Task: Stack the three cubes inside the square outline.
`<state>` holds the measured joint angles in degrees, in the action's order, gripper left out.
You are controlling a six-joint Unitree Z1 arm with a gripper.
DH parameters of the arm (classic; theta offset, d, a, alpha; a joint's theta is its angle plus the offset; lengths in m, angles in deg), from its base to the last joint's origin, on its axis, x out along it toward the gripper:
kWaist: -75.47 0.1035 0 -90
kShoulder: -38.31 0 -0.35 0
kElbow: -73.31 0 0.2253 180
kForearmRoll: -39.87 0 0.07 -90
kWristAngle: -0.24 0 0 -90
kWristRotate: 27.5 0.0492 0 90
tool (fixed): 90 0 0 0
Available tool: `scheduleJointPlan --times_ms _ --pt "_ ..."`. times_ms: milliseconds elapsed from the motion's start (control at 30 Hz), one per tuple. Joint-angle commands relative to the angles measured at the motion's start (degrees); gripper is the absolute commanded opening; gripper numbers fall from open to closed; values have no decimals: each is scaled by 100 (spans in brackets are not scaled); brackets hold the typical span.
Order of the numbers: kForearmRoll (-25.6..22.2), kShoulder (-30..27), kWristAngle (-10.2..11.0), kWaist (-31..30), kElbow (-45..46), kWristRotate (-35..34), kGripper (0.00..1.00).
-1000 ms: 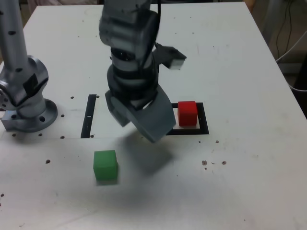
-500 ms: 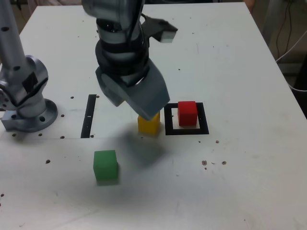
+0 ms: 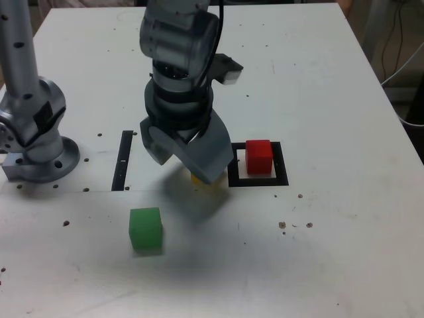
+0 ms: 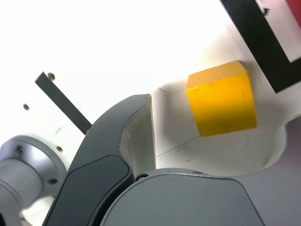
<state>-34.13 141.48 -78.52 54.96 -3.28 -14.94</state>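
The red cube [image 3: 258, 158] sits upright inside the square outline [image 3: 281, 165], a black square frame with a white centre. The yellow cube [image 4: 222, 101] lies on the surface just outside that frame, on its left in the exterior view, partly hidden there. The green cube [image 3: 146, 229] rests flat on the surface, nearer the exterior view's bottom left, apart from both.

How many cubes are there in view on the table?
3: a red cube inside the square outline, a green cube outside it, and a yellow cube, mostly hidden by the gripper in the exterior view.
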Motion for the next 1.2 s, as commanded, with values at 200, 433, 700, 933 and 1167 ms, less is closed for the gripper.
scheduleJointPlan --times_ms 200,433,700,933,1167 --pt "-114 220 -251 103 -168 -542 90" --pt "-165 272 -163 177 -172 -781 86" --pt "-16 402 -26 197 -124 -1029 78" --pt "27 476 -54 197 -129 -1076 64" --pt "15 422 -76 197 -191 -1080 53"
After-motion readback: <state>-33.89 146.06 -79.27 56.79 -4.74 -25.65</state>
